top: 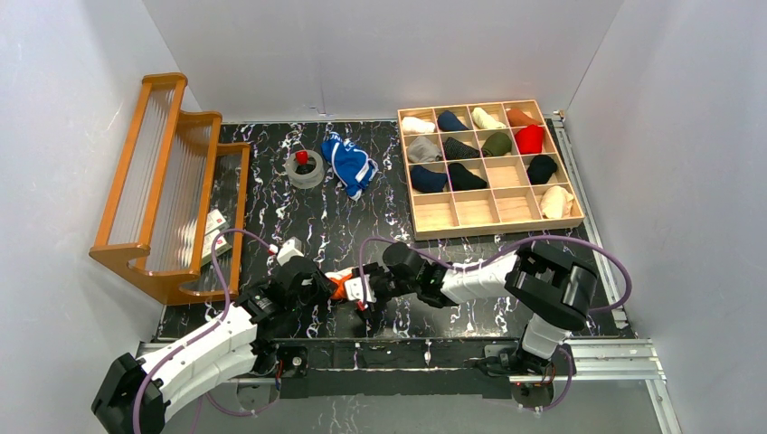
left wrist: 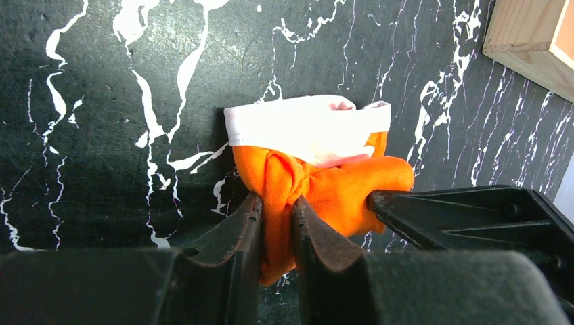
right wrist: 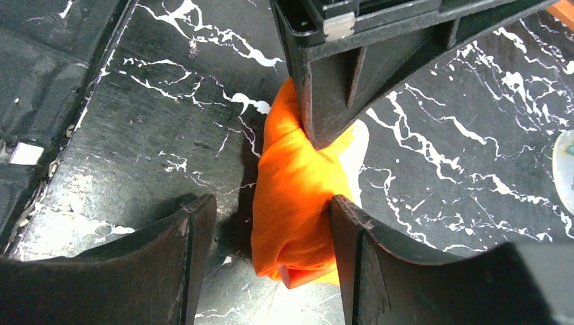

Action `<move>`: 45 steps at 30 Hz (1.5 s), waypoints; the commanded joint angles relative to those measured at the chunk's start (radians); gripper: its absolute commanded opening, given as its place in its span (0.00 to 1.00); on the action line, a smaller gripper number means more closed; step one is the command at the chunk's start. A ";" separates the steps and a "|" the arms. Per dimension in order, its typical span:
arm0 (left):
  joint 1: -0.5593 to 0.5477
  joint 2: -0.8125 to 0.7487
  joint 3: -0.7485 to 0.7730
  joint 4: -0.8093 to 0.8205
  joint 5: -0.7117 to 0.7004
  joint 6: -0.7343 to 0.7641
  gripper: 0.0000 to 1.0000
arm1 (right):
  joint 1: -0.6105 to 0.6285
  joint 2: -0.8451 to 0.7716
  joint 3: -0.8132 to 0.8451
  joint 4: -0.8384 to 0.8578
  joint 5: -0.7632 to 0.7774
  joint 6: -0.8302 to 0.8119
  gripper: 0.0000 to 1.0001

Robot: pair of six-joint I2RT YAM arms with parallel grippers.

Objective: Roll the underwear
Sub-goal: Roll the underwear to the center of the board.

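Note:
The orange underwear (top: 338,287) lies bunched near the table's front edge, between my two grippers. In the left wrist view my left gripper (left wrist: 276,204) is shut on a fold of the orange fabric (left wrist: 332,186), with its white waistband (left wrist: 304,125) at the far side. In the right wrist view my right gripper (right wrist: 271,206) is open around the orange bundle (right wrist: 298,183). Its right finger (right wrist: 348,230) touches the cloth and its left finger (right wrist: 196,230) stands apart from it. The blue underwear (top: 349,165) lies crumpled at the back of the table, away from both grippers.
A wooden compartment tray (top: 475,211) with several rolled garments sits at the back right. A wooden rack (top: 163,185) stands at the left. A tape roll (top: 306,170) with a red item lies beside the blue underwear. A white power strip (top: 213,233) lies by the rack.

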 commanded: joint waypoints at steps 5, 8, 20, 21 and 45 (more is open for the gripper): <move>-0.002 0.004 0.006 -0.098 -0.034 0.035 0.09 | 0.022 -0.014 0.031 0.040 0.056 -0.056 0.70; -0.004 0.004 0.008 -0.102 -0.029 0.037 0.09 | 0.024 -0.025 0.029 0.046 0.062 -0.053 0.71; -0.003 0.002 0.010 -0.101 -0.028 0.037 0.08 | 0.032 -0.021 0.032 0.064 0.099 -0.052 0.69; -0.003 0.001 0.010 -0.100 -0.028 0.038 0.08 | 0.032 -0.016 0.034 0.065 0.105 -0.056 0.69; -0.003 -0.131 -0.016 -0.103 -0.025 -0.015 0.40 | -0.008 0.093 -0.086 0.007 -0.081 0.264 0.01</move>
